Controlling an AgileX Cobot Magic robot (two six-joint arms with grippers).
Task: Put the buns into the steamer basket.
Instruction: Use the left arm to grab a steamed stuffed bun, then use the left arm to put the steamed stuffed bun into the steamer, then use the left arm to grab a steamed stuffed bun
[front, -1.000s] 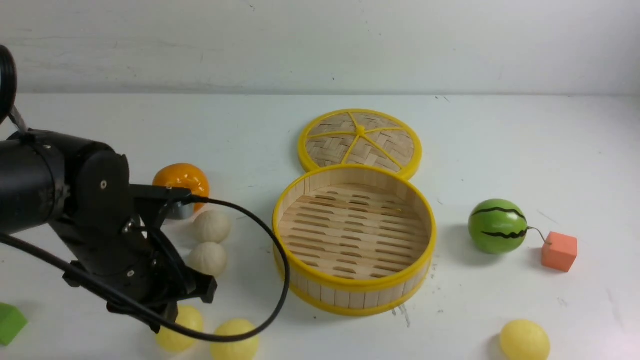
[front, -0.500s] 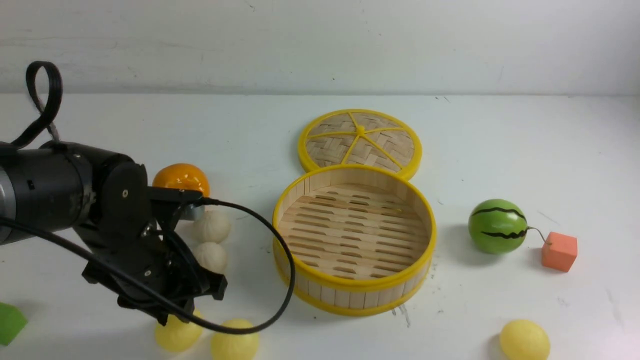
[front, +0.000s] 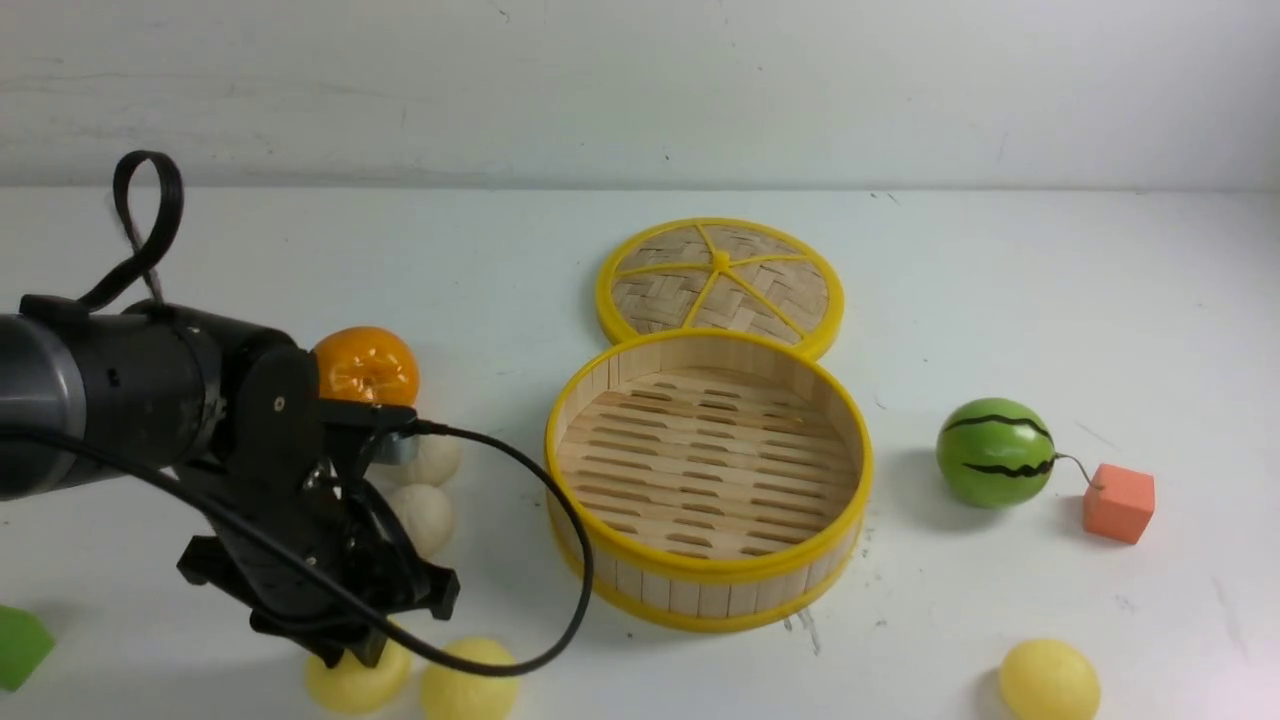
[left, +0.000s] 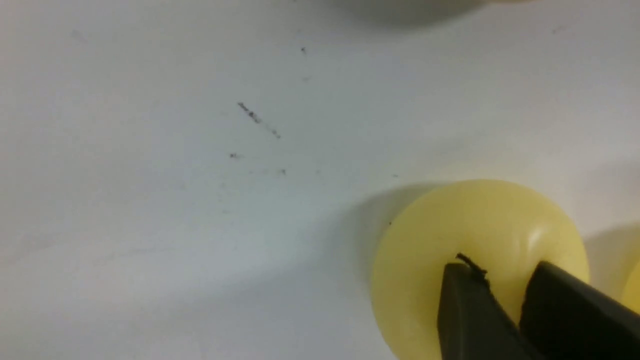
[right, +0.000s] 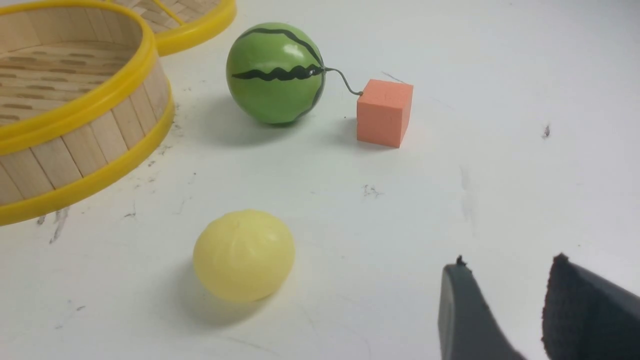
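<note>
Left gripper (front: 362, 648) hangs over yellow bun (front: 352, 688) at 8 o'clock from steamer basket (front: 700, 592). Its fingertips (left: 462, 295) are nearly together at the bun's top (gripped or only touched, cannot tell). Second yellow bun (front: 468, 690) lies just beside. Third yellow bun (front: 1048, 680) is at 4 o'clock, with right gripper (right: 507, 262) near it, parted, holding nothing. Near cream bun (front: 425, 518) and far cream bun (front: 437, 462) are at 9 o'clock. All five sit outside the basket. Lid (front: 720, 280) is at 12 o'clock.

pale yellow buns (front: 1049, 681), cream-white buns (front: 425, 515), yellow-rimmed steamer basket (front: 700, 597), green black-striped watermelon ball (front: 995, 452), salmon cube (front: 1118, 503), orange fruit (front: 368, 365)
</note>
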